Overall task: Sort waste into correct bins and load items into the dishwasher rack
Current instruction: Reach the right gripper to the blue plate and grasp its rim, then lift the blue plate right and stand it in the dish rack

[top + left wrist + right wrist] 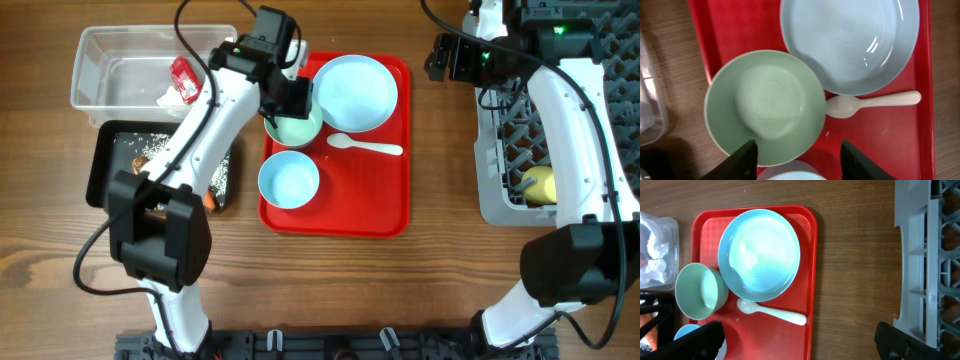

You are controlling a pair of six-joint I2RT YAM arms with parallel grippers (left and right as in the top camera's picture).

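Note:
My left gripper [288,98] is open above the mint-green bowl [298,128] on the red tray; in the left wrist view its fingers [799,161] frame the bowl's [765,102] near rim. The pale blue plate [355,92], white spoon [365,147] and light blue bowl [289,180] lie on the tray. The clear tub [105,65] holds the red wrapper [183,78] and the napkin [168,98]. The black tub [108,175] holds rice grains and the carrot [209,200]. My right gripper [450,58] is open and empty beside the grey rack [492,190], which holds the yellow cup [537,184].
The red tray [385,200] lies mid-table between the tubs and the rack. In the right wrist view bare wood separates the tray [790,340] from the rack [912,265]. My left arm crosses over both tubs.

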